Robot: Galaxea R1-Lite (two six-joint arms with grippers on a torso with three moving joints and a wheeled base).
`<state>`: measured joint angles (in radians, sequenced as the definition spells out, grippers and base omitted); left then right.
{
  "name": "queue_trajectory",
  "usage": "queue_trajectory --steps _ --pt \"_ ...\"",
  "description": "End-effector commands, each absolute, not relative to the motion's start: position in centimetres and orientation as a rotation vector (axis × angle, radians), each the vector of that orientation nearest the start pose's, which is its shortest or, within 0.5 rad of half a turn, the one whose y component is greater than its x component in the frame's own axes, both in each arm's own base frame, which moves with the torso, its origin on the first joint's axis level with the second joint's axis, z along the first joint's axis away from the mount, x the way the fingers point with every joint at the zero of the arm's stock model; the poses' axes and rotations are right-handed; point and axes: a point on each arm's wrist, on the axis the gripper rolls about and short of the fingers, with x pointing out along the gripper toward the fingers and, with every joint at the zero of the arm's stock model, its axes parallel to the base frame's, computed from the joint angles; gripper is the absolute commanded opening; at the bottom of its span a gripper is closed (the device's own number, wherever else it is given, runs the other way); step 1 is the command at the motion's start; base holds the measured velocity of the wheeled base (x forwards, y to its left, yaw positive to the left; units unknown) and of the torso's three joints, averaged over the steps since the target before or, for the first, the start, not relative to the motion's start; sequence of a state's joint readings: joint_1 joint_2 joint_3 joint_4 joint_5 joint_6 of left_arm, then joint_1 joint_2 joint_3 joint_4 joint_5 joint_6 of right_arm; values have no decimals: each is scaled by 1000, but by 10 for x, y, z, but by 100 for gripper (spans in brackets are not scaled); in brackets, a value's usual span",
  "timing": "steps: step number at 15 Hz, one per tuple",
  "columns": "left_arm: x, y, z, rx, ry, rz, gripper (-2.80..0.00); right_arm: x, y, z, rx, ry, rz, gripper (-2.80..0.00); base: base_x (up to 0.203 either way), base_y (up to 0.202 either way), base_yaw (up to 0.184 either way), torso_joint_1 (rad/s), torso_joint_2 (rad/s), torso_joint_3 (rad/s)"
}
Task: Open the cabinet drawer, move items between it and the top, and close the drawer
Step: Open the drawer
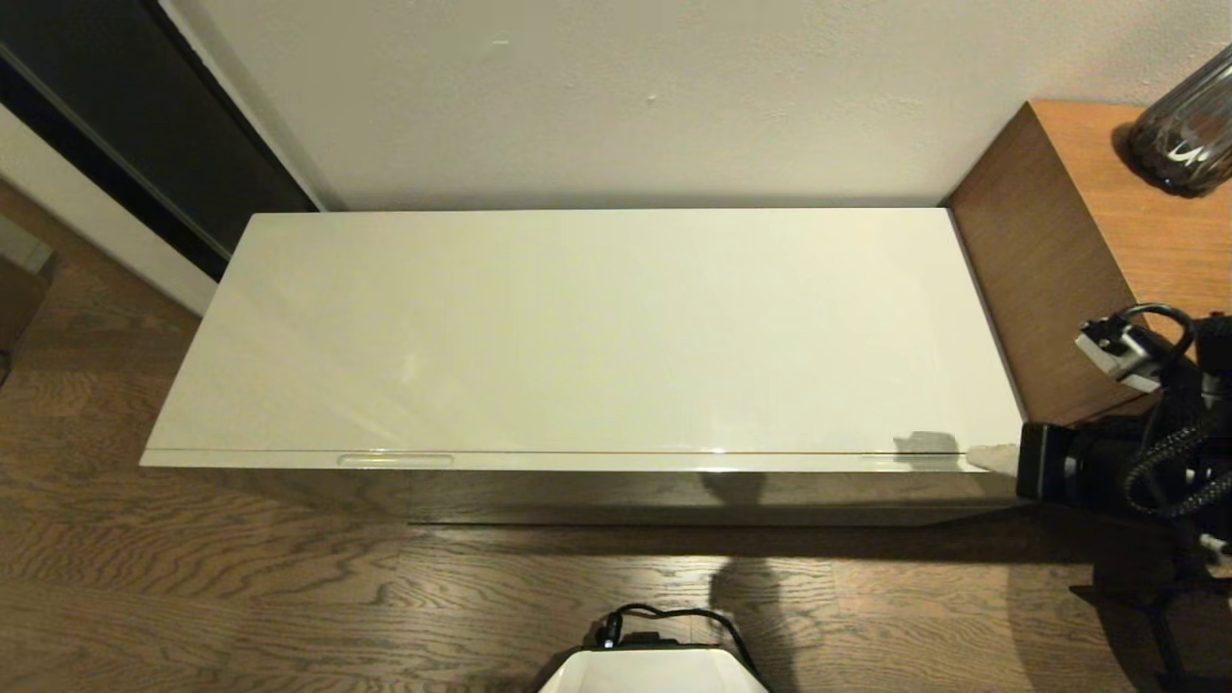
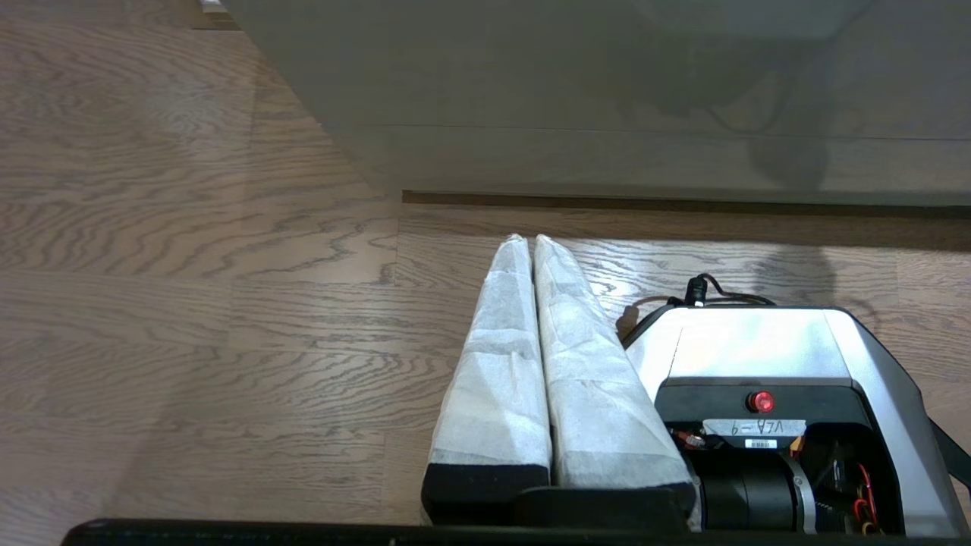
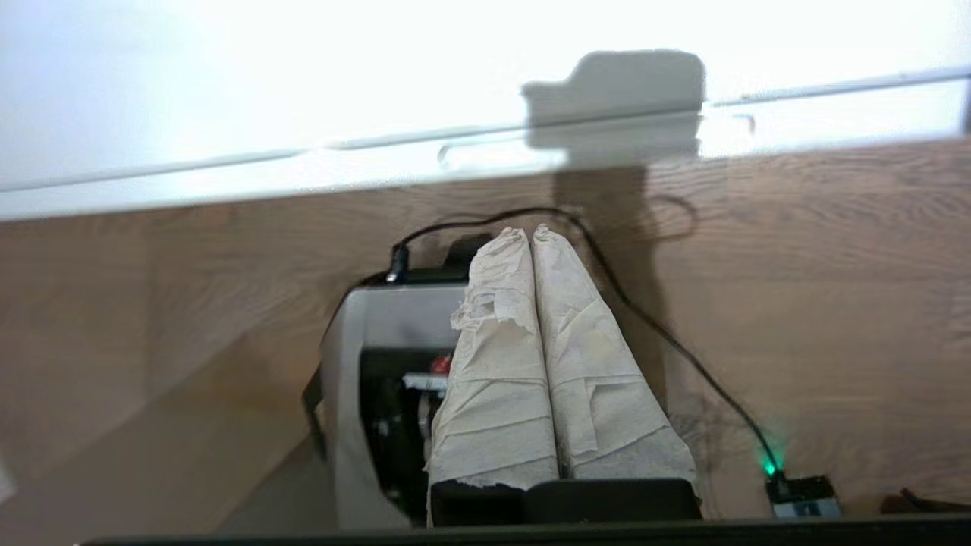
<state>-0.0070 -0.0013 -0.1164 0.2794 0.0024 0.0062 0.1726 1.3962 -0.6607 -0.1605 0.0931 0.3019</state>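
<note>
Warm, dim indoor light. The top (image 1: 577, 327) carries soft glare streaks; in the right wrist view it is overexposed and slightly blurred. A dark shadow falls on the floor (image 1: 289, 597) beneath its front edge.

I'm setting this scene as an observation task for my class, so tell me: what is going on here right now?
Nothing is being handled yet. The glossy pale grey-beige cabinet drawer is shut under the long glossy cream-white top, which carries no packets. The right end effector, fingers together and empty, hangs by the cabinet's front right corner. The left end effector, also shut and empty, hangs high over the wooden floor.
</note>
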Motion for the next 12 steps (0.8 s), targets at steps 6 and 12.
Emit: queue_trajectory --steps 6,12 --pt "-34 0 78 7 164 -5 -280 233 43 151 263 707 139 -280 0 0 0 0 0 0" --pt "-34 0 78 7 163 -4 -280 250 45 142 290 659 90 -280 0 0 0 0 0 0"
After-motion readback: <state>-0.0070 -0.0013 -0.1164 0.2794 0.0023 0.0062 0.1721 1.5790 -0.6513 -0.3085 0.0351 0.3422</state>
